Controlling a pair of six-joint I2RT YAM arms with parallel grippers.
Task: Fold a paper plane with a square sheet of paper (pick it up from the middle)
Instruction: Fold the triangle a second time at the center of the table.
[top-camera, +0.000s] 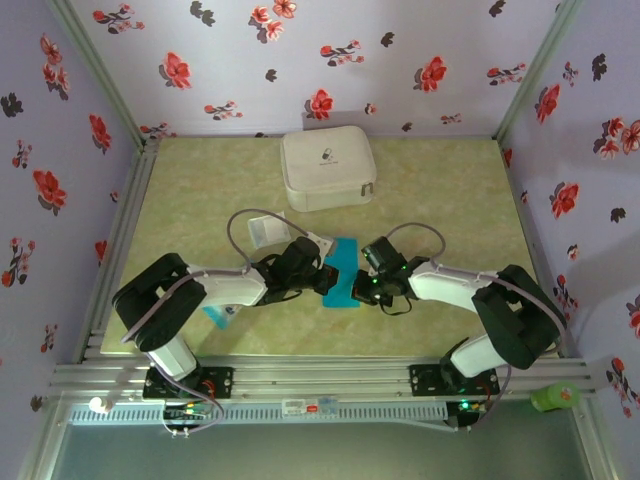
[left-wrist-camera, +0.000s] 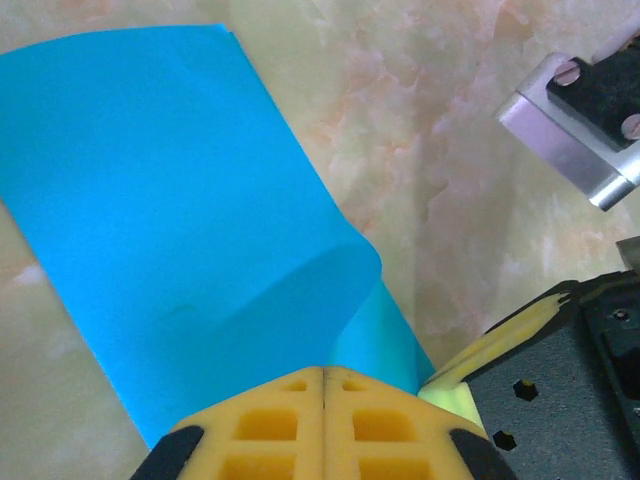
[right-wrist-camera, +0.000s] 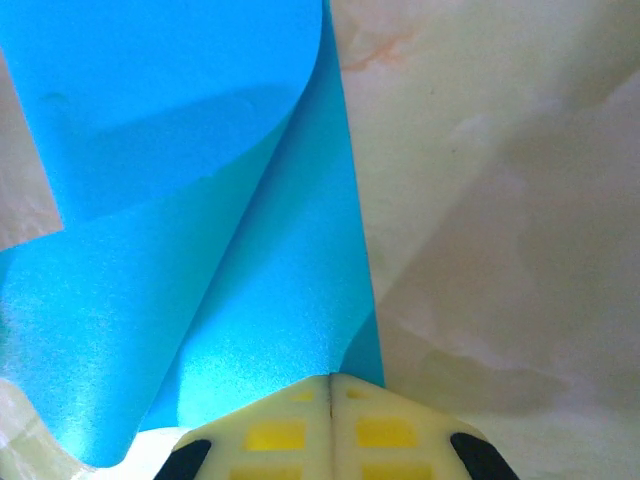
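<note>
The square sheet of paper (top-camera: 343, 270) is bright blue and lies mid-table, loosely folded over on itself. In the left wrist view the paper (left-wrist-camera: 170, 200) has a rounded, uncreased fold at its right side. In the right wrist view its upper layer (right-wrist-camera: 160, 90) curls up off the lower one. My left gripper (top-camera: 327, 278) (left-wrist-camera: 322, 372) is shut, its tips down on the paper's left edge. My right gripper (top-camera: 360, 288) (right-wrist-camera: 331, 378) is shut too, tips at the folded right edge. Whether either pinches a layer is hidden under the fingers.
A white zipped case (top-camera: 328, 168) sits at the back centre. A small translucent square (top-camera: 266, 231) lies behind the left arm, and a pale blue packet (top-camera: 218, 316) lies under it. The right arm's body (left-wrist-camera: 575, 390) stands close beside the left fingers. Flowered walls enclose the table.
</note>
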